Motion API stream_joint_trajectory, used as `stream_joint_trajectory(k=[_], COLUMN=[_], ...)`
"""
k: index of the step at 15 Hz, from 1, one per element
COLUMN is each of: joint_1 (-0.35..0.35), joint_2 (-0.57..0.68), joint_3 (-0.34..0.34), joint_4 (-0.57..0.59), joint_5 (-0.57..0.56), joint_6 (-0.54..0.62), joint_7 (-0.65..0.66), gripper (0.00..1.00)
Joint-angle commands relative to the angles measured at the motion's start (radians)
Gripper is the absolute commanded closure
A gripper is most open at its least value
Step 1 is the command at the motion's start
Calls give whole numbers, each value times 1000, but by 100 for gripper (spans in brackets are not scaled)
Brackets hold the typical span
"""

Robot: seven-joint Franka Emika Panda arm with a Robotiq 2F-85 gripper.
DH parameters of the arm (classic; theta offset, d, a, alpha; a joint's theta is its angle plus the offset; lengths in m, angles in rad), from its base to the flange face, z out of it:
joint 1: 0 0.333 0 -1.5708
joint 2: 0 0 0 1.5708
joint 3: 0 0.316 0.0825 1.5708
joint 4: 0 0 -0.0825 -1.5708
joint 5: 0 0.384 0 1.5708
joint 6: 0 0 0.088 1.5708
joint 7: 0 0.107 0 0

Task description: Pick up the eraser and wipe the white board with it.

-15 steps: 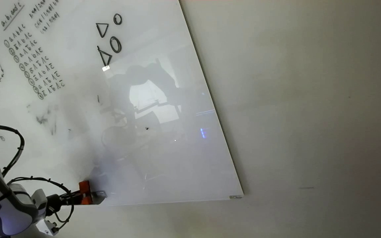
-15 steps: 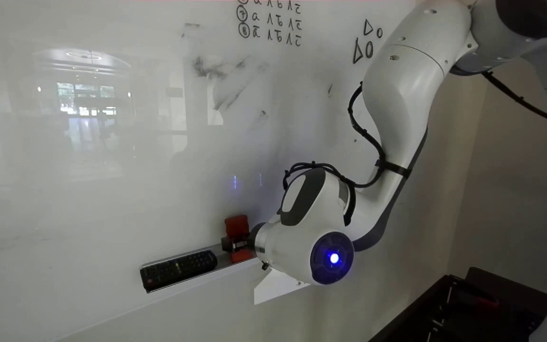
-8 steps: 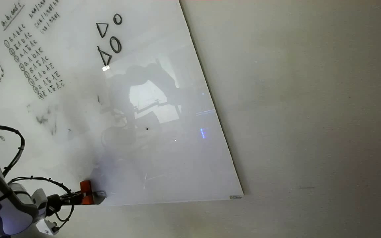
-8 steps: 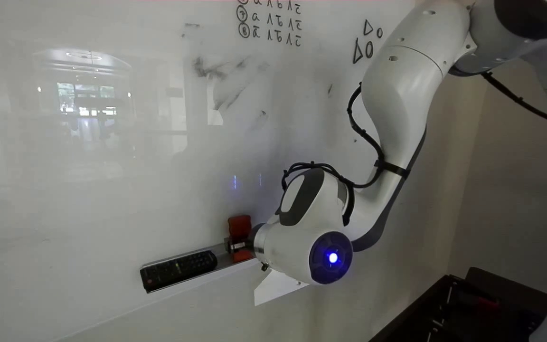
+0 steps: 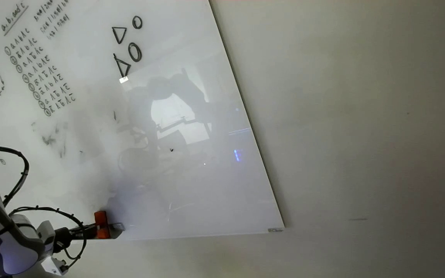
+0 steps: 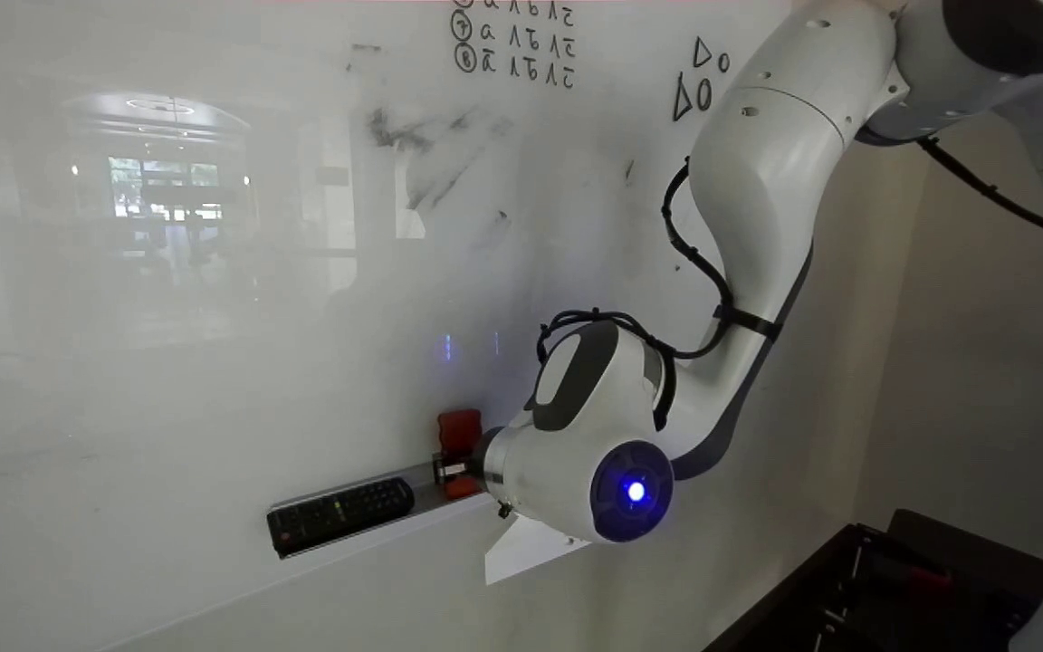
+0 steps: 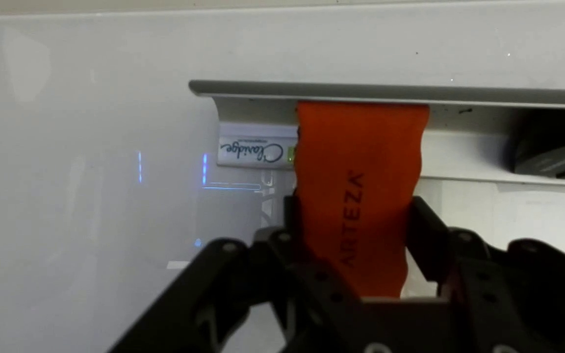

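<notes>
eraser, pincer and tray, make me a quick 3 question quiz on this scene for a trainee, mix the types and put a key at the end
1. Fill in: in the wrist view, the eraser bears the printed word ____.
2. True or false: the pincer is empty and clear of the eraser.
3. Multiple choice: in an exterior view, where in the picture does the remote lie on the tray?
a) left of the eraser
b) right of the eraser
c) on top of the eraser

Key: 1 ARTEZA; 2 false, it grips the eraser; 3 a
</notes>
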Motion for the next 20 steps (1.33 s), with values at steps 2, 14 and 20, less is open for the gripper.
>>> stream_joint_trajectory(k=[2, 14, 20], joint_1=[23, 5, 18], joint_2=[-52, -507, -788], joint_3=[-6, 2, -76], joint_4=[-37, -343, -427], joint_5=[24, 88, 181], joint_6=[11, 103, 218], joint_7=[-41, -223, -414], gripper=[71, 71, 71])
